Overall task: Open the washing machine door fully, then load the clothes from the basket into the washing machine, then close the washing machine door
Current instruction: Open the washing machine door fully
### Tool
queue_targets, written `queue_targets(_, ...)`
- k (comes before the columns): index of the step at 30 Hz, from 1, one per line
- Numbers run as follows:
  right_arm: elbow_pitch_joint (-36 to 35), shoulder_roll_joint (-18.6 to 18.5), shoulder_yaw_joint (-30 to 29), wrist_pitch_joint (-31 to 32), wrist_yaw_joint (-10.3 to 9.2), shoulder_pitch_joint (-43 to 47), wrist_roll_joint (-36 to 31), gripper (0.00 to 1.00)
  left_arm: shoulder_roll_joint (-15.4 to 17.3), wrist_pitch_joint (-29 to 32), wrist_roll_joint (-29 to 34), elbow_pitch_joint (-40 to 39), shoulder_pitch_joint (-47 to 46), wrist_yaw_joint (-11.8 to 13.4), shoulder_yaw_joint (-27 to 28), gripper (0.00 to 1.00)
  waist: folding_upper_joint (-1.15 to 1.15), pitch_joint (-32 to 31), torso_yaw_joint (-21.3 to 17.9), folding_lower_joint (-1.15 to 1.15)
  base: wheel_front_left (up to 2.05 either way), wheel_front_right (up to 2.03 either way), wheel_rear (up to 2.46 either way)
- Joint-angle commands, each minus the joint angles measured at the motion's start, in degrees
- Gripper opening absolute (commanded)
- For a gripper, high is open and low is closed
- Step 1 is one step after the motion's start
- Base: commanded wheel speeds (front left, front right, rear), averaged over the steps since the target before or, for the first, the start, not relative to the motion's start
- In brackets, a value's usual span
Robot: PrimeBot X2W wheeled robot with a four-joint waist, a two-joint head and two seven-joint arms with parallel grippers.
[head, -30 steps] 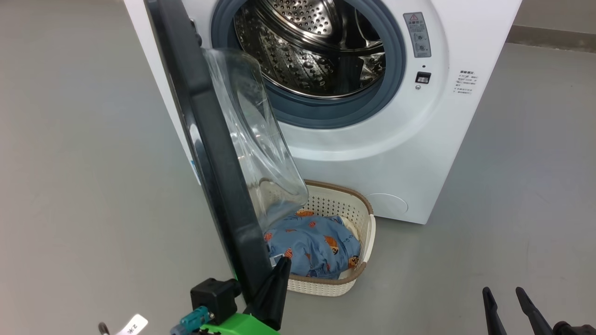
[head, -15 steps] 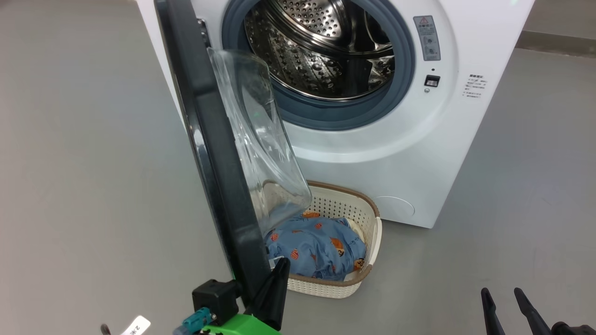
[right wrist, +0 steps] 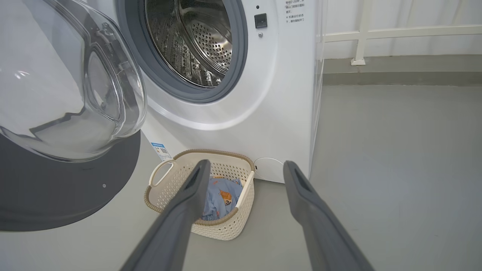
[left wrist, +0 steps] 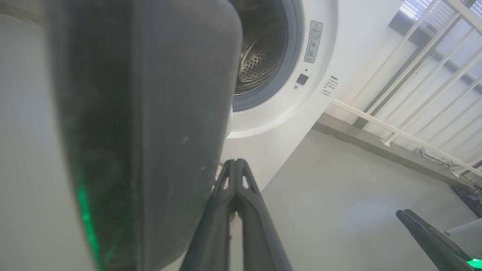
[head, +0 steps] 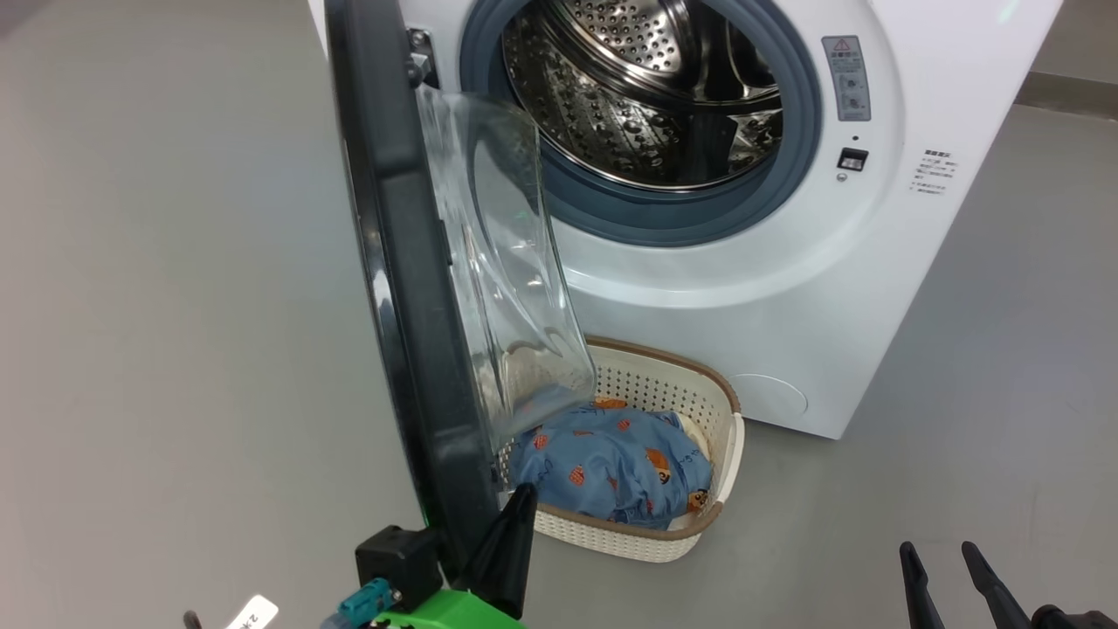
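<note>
**A:** Where is the left claw [head: 522, 524]?

**B:** Low in the frame, left of centre. Its two fingers are pinched together on nothing and laid against the inner side of the door [head: 410, 288], at its bottom edge. I'd call it pushing, not holding.

**A:** And the right claw [head: 948, 559]?

**B:** Lower right corner, fingers spread wide, empty, well apart from everything.

**A:** What has just changed?

**B:** The whole head view has slid, so the camera has moved. But measured against the basket [head: 664, 389], the door's black ring now uncovers more of the clothes [head: 611, 463]. I judge the door has swung a little wider.

**A:** Fully open?

**B:** Not yet, I'd say. It stands nearly edge-on down the left-centre of the frame, and its window [head: 498, 262] overhangs the basket's left end. That makes it the first step, with loading not begun.

**A:** How does the door look?

**B:** A wide glossy black ring and a clear bulging window, with a metal hinge [head: 419, 52] at the top. The washing machine [head: 742, 288] fills the upper right, and what shows of its steel drum [head: 629, 105] holds no clothes. The clothes are blue with orange bears and lie in the basket at the machine's foot.
</note>
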Motion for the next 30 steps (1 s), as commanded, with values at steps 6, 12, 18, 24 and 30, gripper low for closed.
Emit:
queue_targets(6, -1.2, -0.8, 1.5, -0.7, 0.09, -2.1, -0.5, 1.0, 1.3, -1.3, 0.2, -1.3, -2.9, 1.4, 3.5, 0.0, 0.0, 0.4, 2.0, 0.0, 0.0, 0.0, 0.0)
queue_targets(12, -1.1, -0.8, 1.6, -0.7, 0.09, -2.1, -0.5, 1.0, 1.9, -1.7, 0.1, -1.4, -2.7, 1.9, 4.3, 0.0, 0.0, 0.6, 3.8, 0.0, 0.0, 0.0, 0.0)
queue_targets(18, -1.1, -1.1, 1.6, -0.7, 0.09, -2.1, -0.5, 1.0, 2.5, -2.6, 0.1, -1.1, -2.7, 2.5, 5.3, 0.0, 0.0, 0.9, 5.2, 0.0, 0.0, 0.0, 0.0)
queue_targets(24, -1.1, -1.5, 2.0, -0.7, 0.09, -2.0, -0.5, 1.0, 3.2, -4.1, 0.0, 0.2, -2.6, 3.1, 6.9, 0.0, 0.0, 0.8, 6.4, 0.0, 0.0, 0.0, 0.0)
queue_targets(30, -1.1, -2.0, 2.3, -0.7, 0.09, -1.8, -0.5, 1.0, 3.4, -6.0, -0.5, 2.4, -3.5, 3.6, 9.5, 0.0, 0.0, 1.1, 7.4, 0.0, 0.0, 0.0, 0.0)
